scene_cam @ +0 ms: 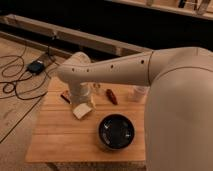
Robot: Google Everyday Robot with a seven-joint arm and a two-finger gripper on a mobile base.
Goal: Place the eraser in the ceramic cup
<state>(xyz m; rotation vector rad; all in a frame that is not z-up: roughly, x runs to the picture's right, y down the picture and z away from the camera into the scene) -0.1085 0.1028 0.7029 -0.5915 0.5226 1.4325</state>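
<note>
We see gripper (81,101) well above wooden table (55,140), on arm (115,67) reaching in from 3 o'clock. It is partly open; whether it is holding anything, we cannot tell. Eraser (65,96) flat on table, just beside gripper at its 9 o'clock. Pale block (83,112) at gripper's 6 o'clock. Ceramic cup (138,93) upright at 3 o'clock, well apart, beyond red-brown oblong item (111,96). Black bowl (116,131) at 5 o'clock.

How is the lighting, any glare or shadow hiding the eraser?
Camera view: dim, warm light; faint glints in the bowl; the eraser is dark but visible beside the tool, which hangs over the beige block; background is near black.
</note>
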